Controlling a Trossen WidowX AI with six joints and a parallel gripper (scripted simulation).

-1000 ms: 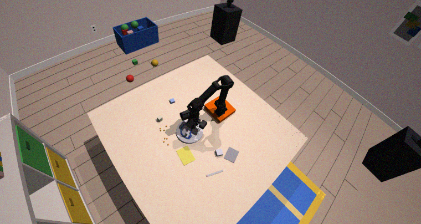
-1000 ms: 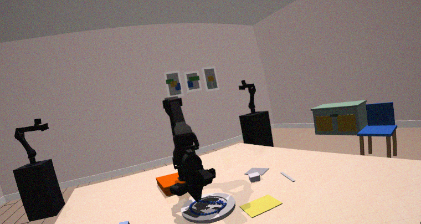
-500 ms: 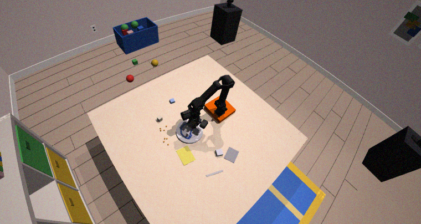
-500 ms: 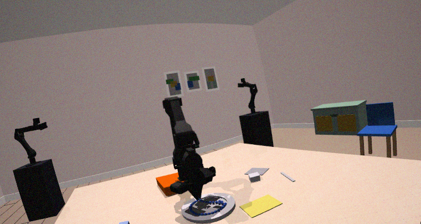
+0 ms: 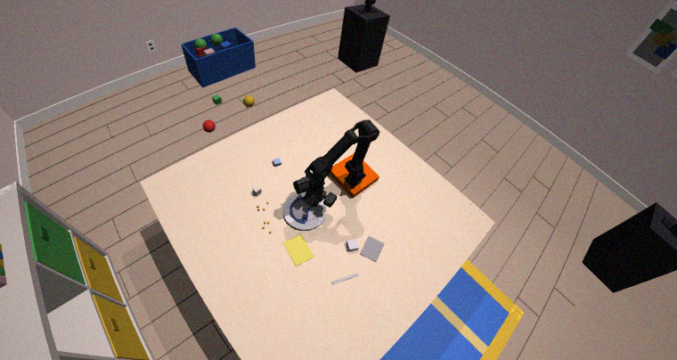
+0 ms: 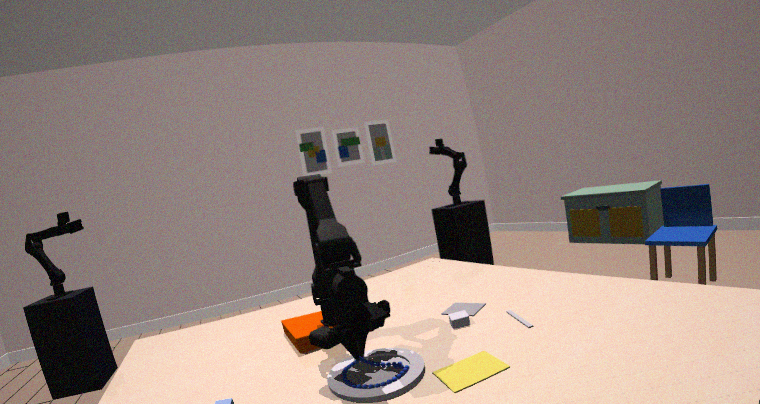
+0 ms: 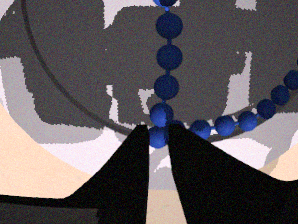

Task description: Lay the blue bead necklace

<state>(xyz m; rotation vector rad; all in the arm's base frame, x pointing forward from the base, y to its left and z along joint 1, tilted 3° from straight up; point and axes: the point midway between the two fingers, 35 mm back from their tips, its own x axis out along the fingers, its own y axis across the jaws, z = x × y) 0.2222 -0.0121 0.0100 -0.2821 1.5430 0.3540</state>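
The blue bead necklace (image 5: pixel 292 211) (image 6: pixel 366 386) (image 7: pixel 169 57) is a loop over the round pale grey bead board (image 5: pixel 303 226) (image 6: pixel 418 367) (image 7: pixel 60 156). My gripper (image 6: pixel 360 358) (image 7: pixel 157 133) is shut on the necklace at the board's near rim in the wrist view, with a bead between its fingertips. In that view one strand runs straight up across the board's inside, off the groove. The other curves right, close along the groove. The groove's left arc is bare. The right finger hides part of the strand, and the arm hides part of the board in the top view.
A yellow sheet (image 5: pixel 298 249) (image 6: pixel 471 371) lies beside the board. A white block (image 5: pixel 352 244) (image 6: pixel 458 318), a grey sheet (image 5: pixel 372 249) and a thin strip (image 5: pixel 345 278) lie farther off. Several small orange beads (image 5: pixel 264 208) and a grey block (image 5: pixel 256 191) lie on the board's other side.
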